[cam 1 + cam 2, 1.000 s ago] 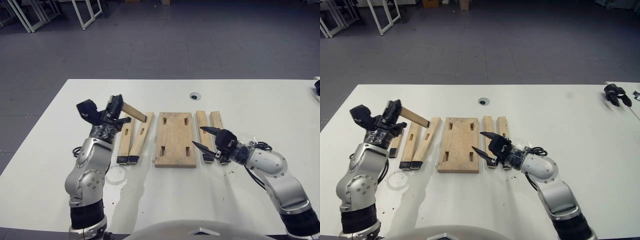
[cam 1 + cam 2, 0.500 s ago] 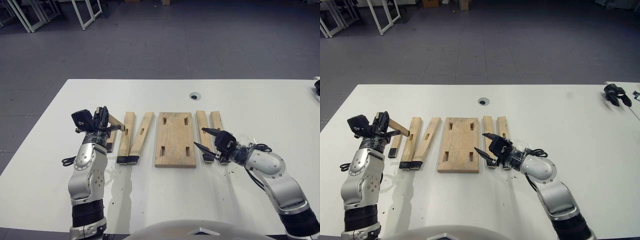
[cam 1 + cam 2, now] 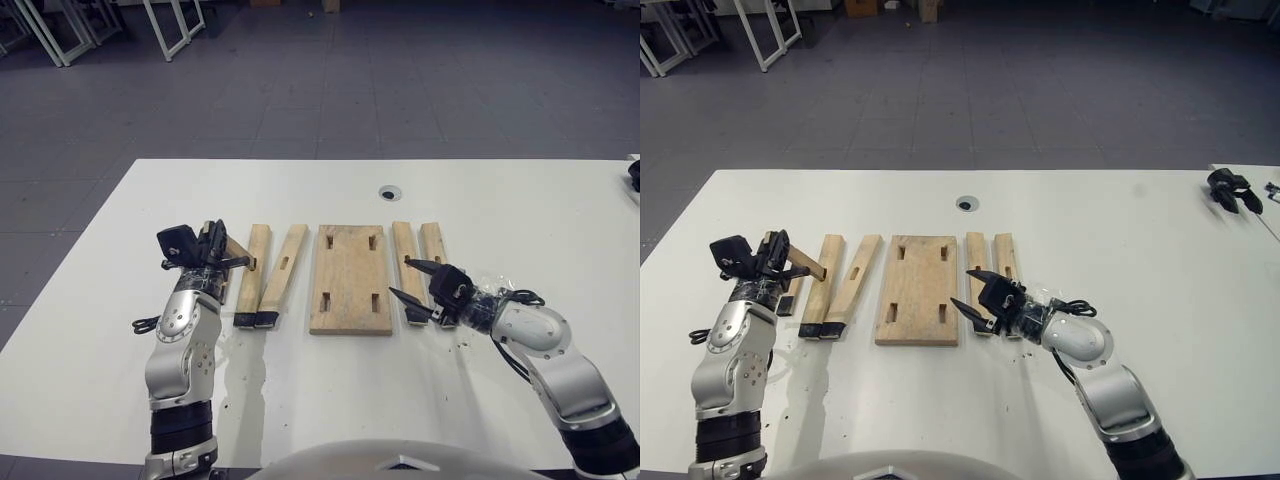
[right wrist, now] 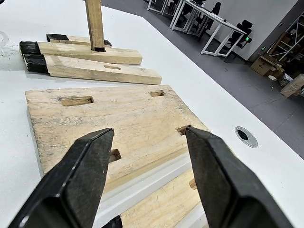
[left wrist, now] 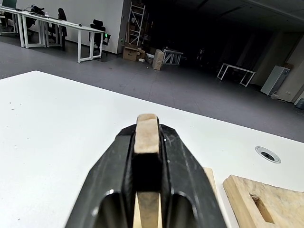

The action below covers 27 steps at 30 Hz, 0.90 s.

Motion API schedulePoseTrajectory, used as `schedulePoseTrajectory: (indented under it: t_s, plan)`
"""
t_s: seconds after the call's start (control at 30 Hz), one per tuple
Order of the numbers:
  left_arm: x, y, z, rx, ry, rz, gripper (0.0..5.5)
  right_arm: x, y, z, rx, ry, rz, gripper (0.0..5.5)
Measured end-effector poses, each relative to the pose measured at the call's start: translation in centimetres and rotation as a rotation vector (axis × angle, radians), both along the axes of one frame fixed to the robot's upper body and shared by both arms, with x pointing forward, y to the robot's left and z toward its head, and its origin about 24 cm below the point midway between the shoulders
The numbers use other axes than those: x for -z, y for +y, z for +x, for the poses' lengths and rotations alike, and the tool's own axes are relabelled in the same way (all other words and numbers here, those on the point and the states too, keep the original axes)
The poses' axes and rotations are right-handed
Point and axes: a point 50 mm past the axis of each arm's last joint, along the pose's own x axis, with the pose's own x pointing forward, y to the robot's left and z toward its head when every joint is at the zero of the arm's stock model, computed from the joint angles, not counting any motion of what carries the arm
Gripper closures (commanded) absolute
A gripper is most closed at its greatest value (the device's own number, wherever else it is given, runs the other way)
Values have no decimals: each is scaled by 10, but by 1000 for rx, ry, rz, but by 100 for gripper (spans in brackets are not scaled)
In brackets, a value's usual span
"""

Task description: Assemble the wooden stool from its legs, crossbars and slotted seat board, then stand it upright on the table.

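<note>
White table, round cable hole far centre. Grey floor beyond, white desk frames far left.

Left gripper above far-left crossbar, clenched on the other crossbar. Held crossbar tilted, lower end touching leg 1 near its slot; cannot tell if seated. Leg 2 just beside, near ends touching. Slotted seat board flat at centre. 2 more legs right of board. Right gripper over their near ends, fingers spread wide, grasping nothing.
</note>
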Motion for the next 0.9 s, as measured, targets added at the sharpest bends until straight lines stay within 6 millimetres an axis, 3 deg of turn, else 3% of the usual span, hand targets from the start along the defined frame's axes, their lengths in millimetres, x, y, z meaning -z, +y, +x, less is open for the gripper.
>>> schedulePoseTrajectory:
  t_s: [0.2, 0.4, 0.53, 0.67, 0.77, 0.83, 0.9]
  plan:
    - [-2, -9, 18, 73, 117, 139, 507, 1, 1, 0, -3, 0, -10, 275]
    - [-3, -7, 21, 52, 121, 100, 507, 2, 0, 0, 2, -8, -26, 275]
    - [-5, -9, 21, 53, 161, 111, 421, 2, 1, 0, 1, -11, -26, 275]
    - [-71, -10, 27, 61, -47, 201, 403, 2, 2, 0, -8, -17, -29, 275]
    - [-150, -1, 36, 26, -276, 258, 403, 3, 6, -1, -23, -17, -26, 275]
    - [-164, -1, 42, 36, -307, 242, 403, 3, 6, -1, -22, -20, -30, 275]
    - [-158, 3, 54, 48, -259, 217, 403, 3, 7, -1, -19, -24, -30, 275]
